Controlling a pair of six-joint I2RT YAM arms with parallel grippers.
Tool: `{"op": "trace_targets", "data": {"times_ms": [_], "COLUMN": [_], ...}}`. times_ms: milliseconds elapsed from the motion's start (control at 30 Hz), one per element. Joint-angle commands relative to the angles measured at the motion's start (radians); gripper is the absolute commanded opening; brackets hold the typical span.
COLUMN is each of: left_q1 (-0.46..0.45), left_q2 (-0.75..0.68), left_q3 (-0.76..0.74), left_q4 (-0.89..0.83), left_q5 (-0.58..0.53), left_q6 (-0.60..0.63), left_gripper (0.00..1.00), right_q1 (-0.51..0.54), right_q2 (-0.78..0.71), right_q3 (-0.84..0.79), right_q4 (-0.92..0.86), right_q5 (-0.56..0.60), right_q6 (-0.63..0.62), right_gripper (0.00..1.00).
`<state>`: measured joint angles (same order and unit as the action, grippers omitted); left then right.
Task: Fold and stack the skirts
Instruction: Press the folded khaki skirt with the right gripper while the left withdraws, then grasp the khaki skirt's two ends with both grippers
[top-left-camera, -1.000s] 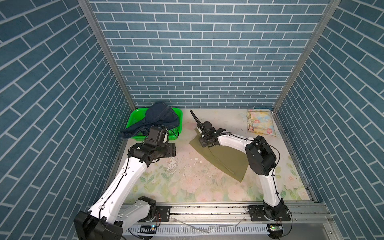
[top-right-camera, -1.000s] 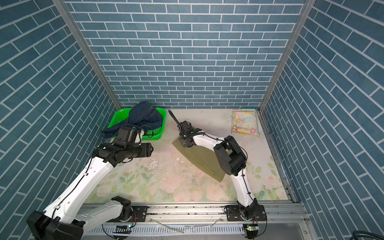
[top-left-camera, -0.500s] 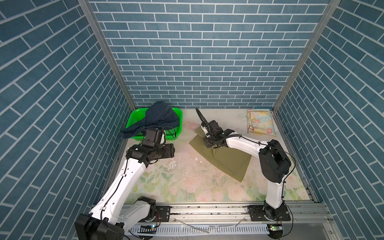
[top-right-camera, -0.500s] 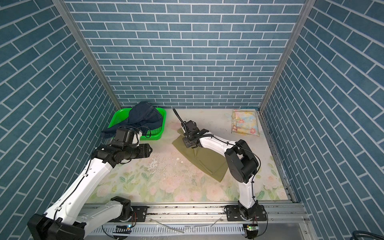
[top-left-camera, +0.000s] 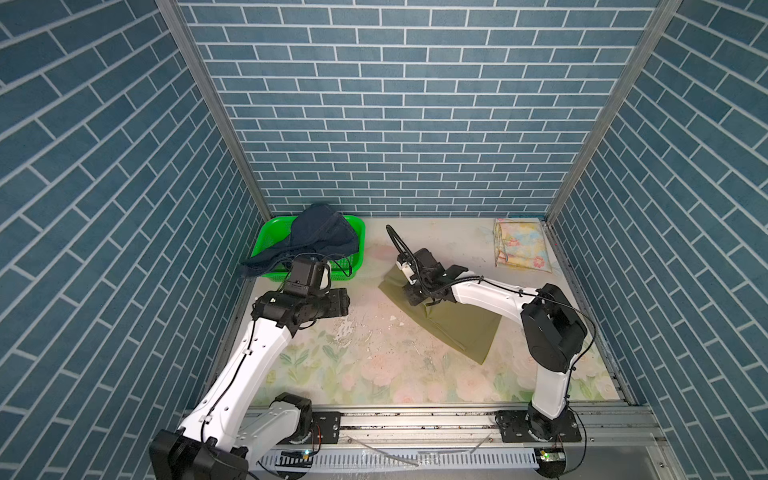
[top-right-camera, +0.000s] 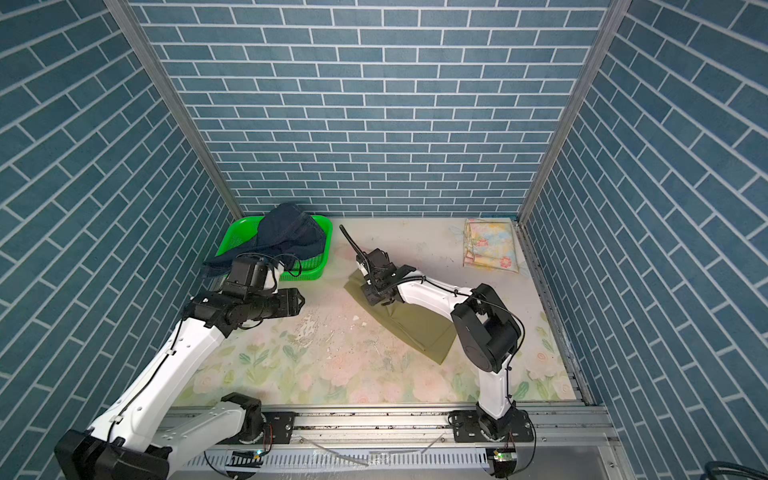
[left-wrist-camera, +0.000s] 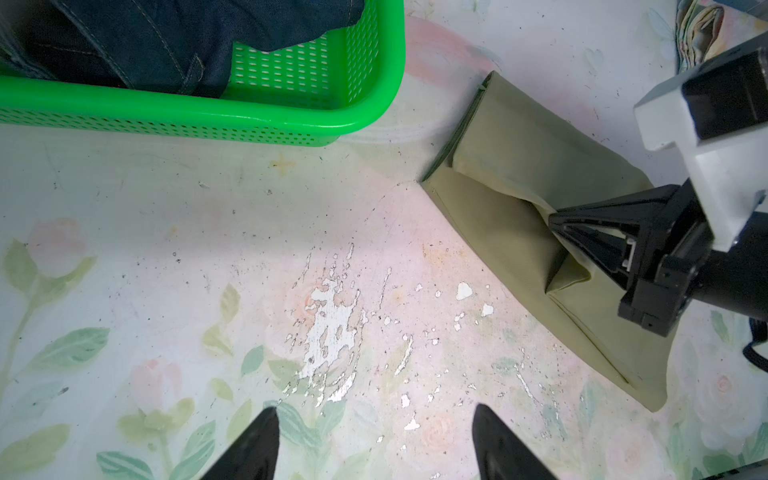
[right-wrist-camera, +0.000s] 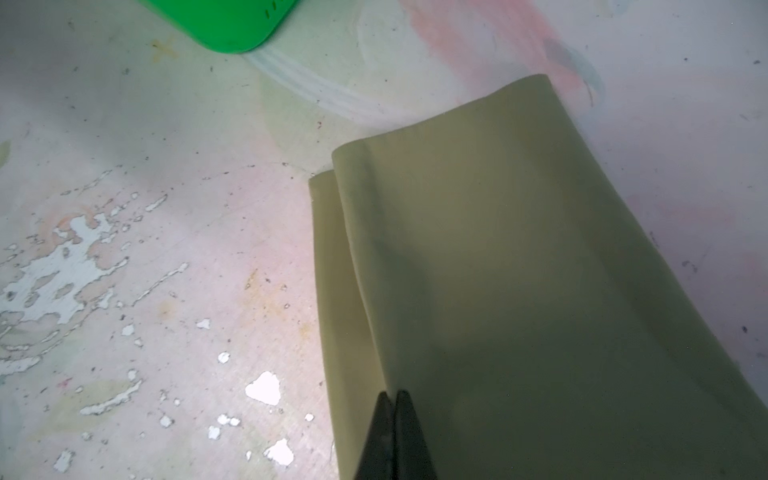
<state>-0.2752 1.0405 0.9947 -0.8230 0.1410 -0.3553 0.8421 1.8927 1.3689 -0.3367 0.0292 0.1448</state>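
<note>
The olive-khaki skirt (top-left-camera: 457, 328) (top-right-camera: 415, 328) lies mid-table. Its far end is doubled over, and two layered edges show in the right wrist view (right-wrist-camera: 519, 270). My right gripper (top-left-camera: 417, 297) (top-right-camera: 376, 297) (right-wrist-camera: 391, 395) is shut on a raised pucker of this skirt, also seen from the left wrist (left-wrist-camera: 555, 220). The denim skirt (top-left-camera: 320, 237) (left-wrist-camera: 166, 37) is heaped in the green basket (top-left-camera: 270, 232) (left-wrist-camera: 249, 112). The floral skirt (top-left-camera: 519, 245) (top-right-camera: 490, 245) lies folded at the back right. My left gripper (top-left-camera: 343, 300) (left-wrist-camera: 374, 415) hovers open and empty over bare table, just in front of the basket.
Brick-patterned walls close in the left, back and right. The table top (top-left-camera: 374, 365) has a floral print with flaked patches. A metal rail (top-left-camera: 415, 419) runs along the front edge, where both arm bases are mounted.
My right arm has swung its elbow rightward and drawn the pinched olive cloth slightly right and toward the front. The left arm has hardly moved and stays open.
</note>
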Motion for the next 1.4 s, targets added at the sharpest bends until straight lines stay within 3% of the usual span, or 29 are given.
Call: {"op": "trace_targets", "data": {"times_ms": [0,233,333,400,533,733,933,1133,1367], "left_q1": [0.007,0.007,0.004,-0.017,-0.15,-0.366,-0.413,-0.411,-0.374], "left_q2": [-0.016,-0.01,0.0,0.007,0.041,0.293,0.582,0.753,0.784], "left_q3": [-0.018,-0.024,-0.031,-0.034,-0.036,0.031,0.234,0.388,0.44], "left_q4": [0.005,0.017,0.039,0.052,0.096,0.208,0.222,0.196,0.193], "left_q5": [0.009,0.024,0.042,0.038,-0.067,-0.19,-0.237,-0.289,-0.272], "left_q6": [-0.009,-0.016,-0.03,-0.04,-0.073,-0.091,-0.038,0.005,0.019], "left_gripper": [0.74,0.74,0.74,0.74,0.78,0.79,0.8,0.8,0.81], "right_q1": [0.018,0.033,0.009,-0.013,-0.055,-0.098,-0.123,-0.233,-0.447], "right_q2": [0.001,0.007,-0.101,-0.186,-0.368,-0.602,-0.722,-0.791,-0.767], "right_q3": [0.004,-0.039,-0.131,-0.214,-0.392,-0.563,-0.672,-0.796,-0.855], "right_q4": [-0.002,0.026,0.065,0.095,0.139,0.007,-0.11,-0.087,0.028], "right_q5": [-0.026,-0.029,-0.013,-0.002,0.038,0.216,0.315,0.265,0.103], "right_q6": [0.027,0.077,0.137,0.19,0.312,0.528,0.694,0.789,0.75], "right_gripper": [0.0,0.0,0.33,0.47,0.58,0.58,0.56,0.54,0.53]}}
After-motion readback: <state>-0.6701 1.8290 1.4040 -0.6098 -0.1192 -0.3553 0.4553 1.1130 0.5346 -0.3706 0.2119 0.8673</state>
